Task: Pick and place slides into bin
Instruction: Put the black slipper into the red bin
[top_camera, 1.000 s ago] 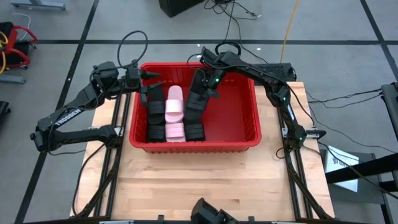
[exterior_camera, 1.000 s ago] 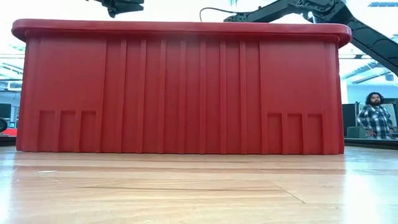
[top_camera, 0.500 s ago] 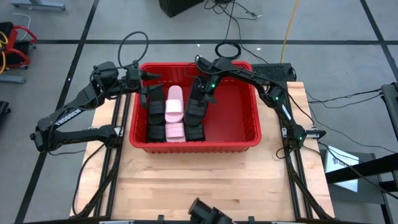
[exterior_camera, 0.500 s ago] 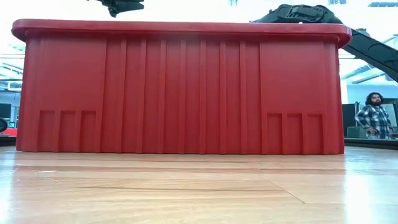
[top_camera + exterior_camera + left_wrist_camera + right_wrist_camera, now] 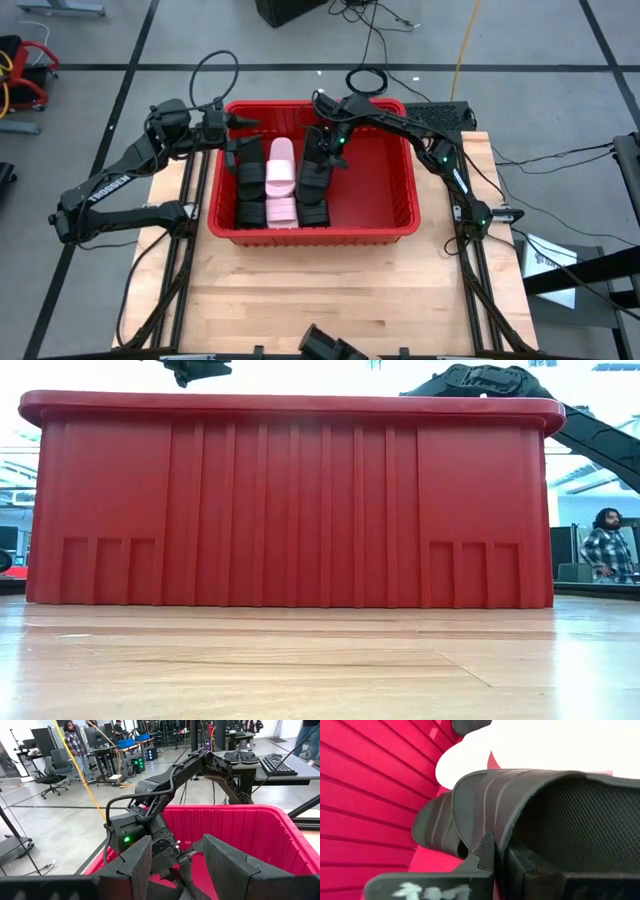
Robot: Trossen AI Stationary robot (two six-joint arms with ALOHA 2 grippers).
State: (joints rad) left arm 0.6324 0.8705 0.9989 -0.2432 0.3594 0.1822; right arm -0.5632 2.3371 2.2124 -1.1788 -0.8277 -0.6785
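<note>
The red bin [image 5: 400, 215] stands on the wooden table; its front wall fills the low view [image 5: 290, 500]. Inside it lie black slides [image 5: 248, 175] along the left, pale pink slides [image 5: 280, 180] in the middle and a black slide [image 5: 313, 212] beside them. My right gripper [image 5: 328, 148] is inside the bin near its far wall, shut on another black slide [image 5: 315, 172], which also shows in the right wrist view [image 5: 520, 795]. My left gripper [image 5: 250, 122] hangs open and empty over the bin's far left corner, and it also shows in the left wrist view [image 5: 182, 865]. My right gripper pinches the black slide's wide strap at its edge [image 5: 502, 837] between its two fingers. One finger [image 5: 485, 852] is on the strap's ribbed outer face, the other on the mesh-lined inner side. The fingers come from above and the far side. The slide hangs below them, slanting toward the near wall.
The bin's right half [image 5: 375, 190] has bare floor. Bare wooden tabletop [image 5: 330, 290] lies in front of the bin. A person [image 5: 603, 545] stands in the room beyond the table's right side.
My right gripper has gone down into the bin and a little toward the near edge, still shut on the black slide. The slide has sunk with it toward the slides on the bin floor.
</note>
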